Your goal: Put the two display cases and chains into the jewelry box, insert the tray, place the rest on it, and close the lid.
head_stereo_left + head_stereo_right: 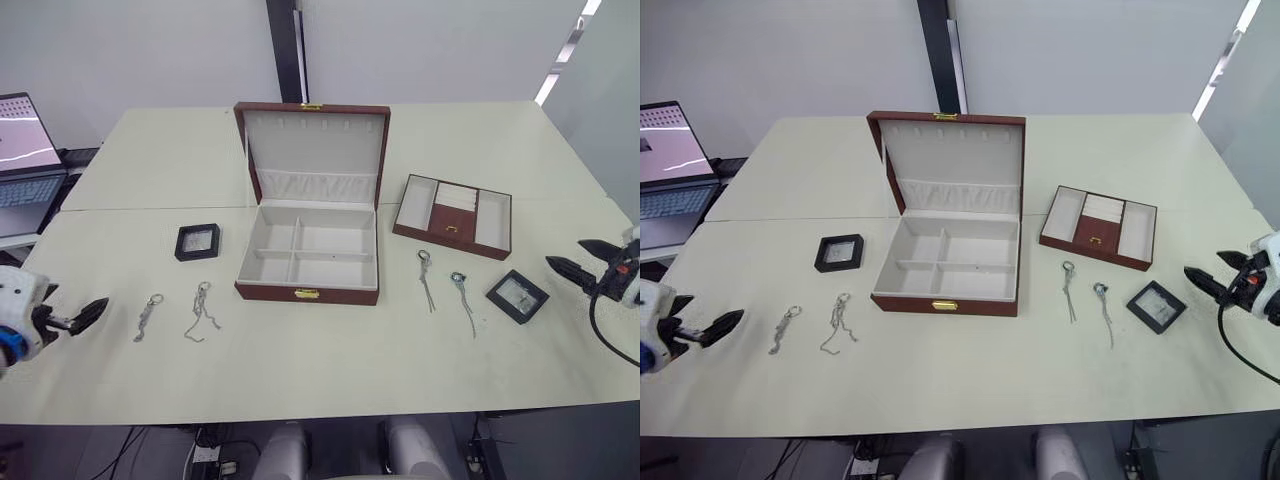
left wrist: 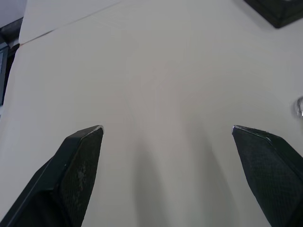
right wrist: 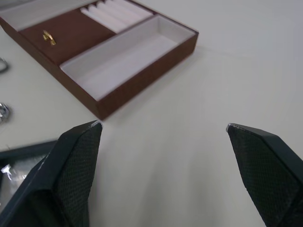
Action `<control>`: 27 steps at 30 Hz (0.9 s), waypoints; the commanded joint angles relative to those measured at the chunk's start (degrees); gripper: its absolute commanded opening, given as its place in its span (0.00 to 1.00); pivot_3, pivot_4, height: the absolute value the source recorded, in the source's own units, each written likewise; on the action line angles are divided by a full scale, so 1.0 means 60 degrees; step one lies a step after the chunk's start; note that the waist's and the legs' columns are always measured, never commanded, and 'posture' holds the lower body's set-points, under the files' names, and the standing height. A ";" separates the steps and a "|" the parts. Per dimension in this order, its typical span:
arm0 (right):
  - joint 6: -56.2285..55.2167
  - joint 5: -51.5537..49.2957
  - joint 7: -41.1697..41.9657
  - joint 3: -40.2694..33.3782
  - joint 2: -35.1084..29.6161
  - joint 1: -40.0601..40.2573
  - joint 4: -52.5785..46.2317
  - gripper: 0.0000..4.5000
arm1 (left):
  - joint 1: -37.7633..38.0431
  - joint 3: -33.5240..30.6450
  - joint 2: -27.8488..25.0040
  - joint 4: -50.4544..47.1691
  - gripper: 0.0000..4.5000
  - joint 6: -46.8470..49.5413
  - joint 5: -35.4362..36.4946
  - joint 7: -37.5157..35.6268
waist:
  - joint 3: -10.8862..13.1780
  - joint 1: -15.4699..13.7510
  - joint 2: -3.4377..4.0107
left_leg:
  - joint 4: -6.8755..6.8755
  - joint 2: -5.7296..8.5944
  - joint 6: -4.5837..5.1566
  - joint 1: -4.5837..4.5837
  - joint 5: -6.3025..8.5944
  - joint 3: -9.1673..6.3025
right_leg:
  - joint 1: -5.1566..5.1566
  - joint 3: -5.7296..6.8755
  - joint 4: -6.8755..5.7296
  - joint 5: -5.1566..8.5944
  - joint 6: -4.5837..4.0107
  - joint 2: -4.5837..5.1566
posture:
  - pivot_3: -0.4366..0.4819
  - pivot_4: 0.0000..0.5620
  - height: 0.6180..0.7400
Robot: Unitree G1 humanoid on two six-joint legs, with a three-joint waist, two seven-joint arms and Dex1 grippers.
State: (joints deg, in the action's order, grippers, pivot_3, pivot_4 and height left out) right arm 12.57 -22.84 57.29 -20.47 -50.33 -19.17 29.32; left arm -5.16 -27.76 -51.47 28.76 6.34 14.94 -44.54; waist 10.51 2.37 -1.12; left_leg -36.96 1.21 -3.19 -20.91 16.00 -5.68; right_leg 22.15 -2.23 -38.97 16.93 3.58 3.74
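Note:
The jewelry box (image 1: 308, 256) stands open mid-table, its lid (image 1: 312, 150) upright behind it. The tray (image 1: 453, 215) lies to its right. One display case (image 1: 197, 241) sits left of the box, the other display case (image 1: 517, 296) at the right. Two chains (image 1: 148, 316) (image 1: 201, 311) lie left of the box and two more chains (image 1: 426, 278) (image 1: 464, 299) lie to its right. My left gripper (image 1: 82, 316) is open over bare table at the far left. My right gripper (image 1: 575, 260) is open at the far right, beside the right display case (image 3: 16, 161) and near the tray (image 3: 102, 54).
A laptop (image 1: 25, 160) stands off the table's far left corner. A seam (image 1: 150, 208) runs across the tabletop behind the box. Bare tabletop (image 1: 330, 350) stretches along the front edge.

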 commanded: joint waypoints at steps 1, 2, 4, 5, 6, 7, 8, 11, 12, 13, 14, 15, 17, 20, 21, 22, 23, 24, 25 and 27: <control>0.0841 -0.0687 -0.0374 -0.0175 0.0431 0.0101 -0.1798 0.99 | -0.0547 0.0317 0.0192 -0.0924 1.00 0.0408 0.0147 0.0214 | 0.0000 0.0000 0.0000 | 0.0001 0.0001 0.0000 -0.0001 0.0000 -0.0001 | 0.0000 -0.0003 0.0000 0.0000 0.0000 0.0001 | 0.48 0.27 1.00; 0.1050 -0.0779 -0.0480 -0.0128 0.0572 0.0141 -0.2166 0.99 | -0.0687 0.0423 0.0268 -0.1038 1.00 0.0486 0.0153 0.0245 | 0.0000 -0.0008 0.0000 | 0.0001 0.0001 0.0000 -0.0001 0.0000 -0.0003 | 0.0001 -0.0003 0.0000 0.0000 0.0000 0.0001 | 0.48 0.27 1.00; 0.1290 -0.0757 -0.0919 0.0214 0.1091 0.0034 -0.2910 0.99 | -0.1355 0.0953 0.0607 -0.1238 1.00 0.0744 0.0059 0.0362 | -0.0001 -0.0024 0.0000 | 0.0000 0.0000 0.0000 -0.0002 0.0000 -0.0009 | 0.0001 0.0000 0.0000 0.0000 0.0000 0.0001 | 0.48 0.27 1.00; 0.1380 -0.0667 -0.1164 0.0456 0.1377 -0.0053 -0.3262 0.99 | -0.1677 0.1311 0.0822 -0.1389 1.00 0.0882 -0.0007 0.0348 | -0.0001 -0.0042 0.0000 | -0.0002 0.0003 -0.0001 -0.0002 0.0000 -0.0009 | 0.0000 0.0000 -0.0001 -0.0001 0.0001 0.0001 | 0.48 0.27 1.00; 0.1451 -0.0563 -0.1388 0.0689 0.1648 -0.0142 -0.3547 0.99 | -0.1967 0.1643 0.1012 -0.1478 1.00 0.0984 -0.0120 0.0364 | -0.0002 -0.0051 -0.0001 | -0.0006 0.0004 -0.0001 -0.0002 -0.0001 -0.0009 | -0.0001 0.0000 -0.0001 -0.0004 0.0006 0.0001 | 0.48 0.27 1.00; 0.1479 -0.0449 -0.1542 0.0908 0.1865 -0.0208 -0.3756 0.99 | -0.2184 0.1914 0.1176 -0.1538 1.00 0.1060 -0.0225 0.0388 | -0.0002 -0.0059 -0.0002 | -0.0009 0.0006 -0.0001 -0.0003 -0.0001 -0.0007 | -0.0001 -0.0002 -0.0001 -0.0007 0.0010 0.0001 | 0.48 0.27 1.00; 0.1546 -0.0376 -0.1671 0.1114 0.2049 -0.0253 -0.3960 0.95 | -0.2377 0.2129 0.1327 -0.1569 1.00 0.1132 -0.0321 0.0459 | -0.0002 -0.0053 -0.0002 | -0.0010 0.0009 -0.0001 -0.0004 -0.0001 -0.0007 | 0.0000 -0.0007 -0.0001 -0.0009 0.0011 0.0001 | 0.48 0.27 1.00; 0.1768 -0.0180 -0.1882 0.1867 0.2475 -0.0337 -0.4526 0.80 | -0.2855 0.2706 0.1705 -0.1674 0.87 0.1333 -0.0507 0.0593 | -0.0002 -0.0045 -0.0002 | -0.0008 0.0009 -0.0001 -0.0014 -0.0001 -0.0010 | 0.0019 -0.0014 0.0001 -0.0009 0.0011 0.0000 | 0.48 0.27 1.00; 0.1926 -0.0038 -0.2005 0.2196 0.2609 -0.0386 -0.4752 0.72 | -0.2947 0.2924 0.1791 -0.1731 0.81 0.1370 -0.0574 0.0510 | -0.0002 -0.0036 -0.0002 | -0.0008 0.0009 -0.0001 -0.0021 -0.0001 -0.0013 | 0.0026 -0.0013 0.0003 -0.0009 0.0011 -0.0003 | 0.48 0.27 1.00; 0.1988 0.0109 -0.2073 0.2497 0.2722 -0.0426 -0.4917 0.65 | -0.3015 0.3109 0.1858 -0.1770 0.75 0.1408 -0.0627 0.0441 | -0.0002 -0.0024 -0.0002 | -0.0007 0.0009 0.0000 -0.0022 0.0000 -0.0017 | 0.0027 -0.0014 0.0004 -0.0009 0.0011 -0.0003 | 0.48 0.27 1.00; 0.2055 0.0235 -0.2131 0.2788 0.2837 -0.0467 -0.5051 0.58 | -0.3070 0.3258 0.1919 -0.1797 0.68 0.1439 -0.0669 0.0393 | -0.0002 -0.0010 -0.0002 | -0.0007 0.0009 0.0000 -0.0021 0.0000 -0.0025 | 0.0027 -0.0015 0.0005 -0.0009 0.0011 -0.0003 | 0.48 0.27 1.00; 0.2089 0.0368 -0.2167 0.3041 0.2926 -0.0505 -0.5139 0.51 | -0.3107 0.3384 0.1954 -0.1824 0.61 0.1474 -0.0702 0.0359 | -0.0002 -0.0002 -0.0002 | -0.0007 0.0009 0.0000 -0.0021 -0.0001 -0.0031 | 0.0027 -0.0015 0.0005 -0.0009 0.0010 -0.0003 | 0.48 0.27 1.00; 0.2040 0.0712 -0.2248 0.3464 0.3065 -0.0617 -0.5095 0.41 | -0.3142 0.3589 0.2004 -0.1873 0.47 0.1514 -0.0748 0.0286 | -0.0002 -0.0002 -0.0002 | -0.0010 0.0011 0.0000 -0.0020 -0.0001 -0.0038 | 0.0025 -0.0014 0.0003 -0.0009 0.0011 -0.0004 | 0.48 0.27 1.00; 0.2168 0.0975 -0.2314 0.4050 0.3404 -0.0902 -0.5074 0.24 | -0.3128 0.3886 0.2096 -0.2078 0.26 0.1655 -0.0766 0.0162 | -0.0002 -0.0009 -0.0002 | -0.0015 0.0013 -0.0001 -0.0019 -0.0001 -0.0050 | 0.0023 -0.0011 -0.0001 -0.0009 0.0010 -0.0004 | 0.48 0.27 1.00; 0.2240 0.1019 -0.2290 0.4248 0.3521 -0.0964 -0.5133 0.18 | -0.3092 0.3980 0.2112 -0.2173 0.19 0.1706 -0.0774 0.0100 | -0.0002 -0.0001 -0.0002 | -0.0015 0.0014 -0.0001 -0.0019 -0.0001 -0.0051 | 0.0023 -0.0011 -0.0001 -0.0010 0.0010 -0.0005 | 0.48 0.27 1.00; 0.2308 0.1067 -0.2287 0.4382 0.3614 -0.1008 -0.5168 0.13 | -0.3051 0.4036 0.2123 -0.2260 0.12 0.1755 -0.0770 0.0048 | -0.0002 0.0001 -0.0002 | -0.0015 0.0013 -0.0001 -0.0018 -0.0001 -0.0054 | 0.0023 -0.0011 -0.0001 -0.0010 0.0010 -0.0006 | 0.48 0.27 1.00; 0.2316 0.1186 -0.2281 0.4591 0.3721 -0.1069 -0.5156 0.08 | -0.2983 0.4096 0.2150 -0.2401 0.05 0.1821 -0.0757 -0.0002 | -0.0002 -0.0002 -0.0002 | -0.0014 0.0011 -0.0001 -0.0018 -0.0001 -0.0059 | 0.0023 -0.0011 0.0000 -0.0010 0.0009 -0.0009 | 0.48 0.27 1.00; 0.2336 0.1266 -0.2287 0.4735 0.3819 -0.1126 -0.5122 0.03 | -0.2917 0.4138 0.2178 -0.2550 0.00 0.1911 -0.0732 -0.0042 | -0.0002 -0.0001 -0.0002 | -0.0013 0.0011 -0.0001 -0.0018 -0.0001 -0.0063 | 0.0023 -0.0008 0.0000 -0.0010 0.0009 -0.0010 | 0.48 0.27 1.00; 0.2335 0.1328 -0.2308 0.4835 0.3905 -0.1180 -0.5071 0.01 | -0.2846 0.4171 0.2198 -0.2708 0.00 0.1998 -0.0704 -0.0085 | -0.0002 -0.0003 -0.0002 | -0.0012 0.0010 -0.0001 -0.0019 -0.0001 -0.0065 | 0.0024 -0.0008 0.0002 -0.0010 0.0009 -0.0010 | 0.48 0.27 1.00; 0.2365 0.1407 -0.2356 0.4936 0.4056 -0.1275 -0.4992 0.01 | -0.2682 0.4206 0.2221 -0.3049 0.00 0.2187 -0.0625 -0.0159 | -0.0002 0.0002 -0.0002 | -0.0013 0.0012 0.0000 -0.0019 -0.0001 -0.0068 | 0.0025 -0.0011 0.0004 -0.0010 0.0009 -0.0010 | 0.48 0.27 1.00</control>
State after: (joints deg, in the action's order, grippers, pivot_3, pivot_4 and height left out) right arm 26.83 -14.63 43.43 9.41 -26.00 -25.57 0.33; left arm -21.65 -2.47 -37.94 13.46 18.81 10.41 -44.79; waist 10.50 2.39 -1.13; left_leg -37.04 1.28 -3.19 -21.02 15.99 -6.09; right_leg 22.30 -2.31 -38.95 16.88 3.63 3.68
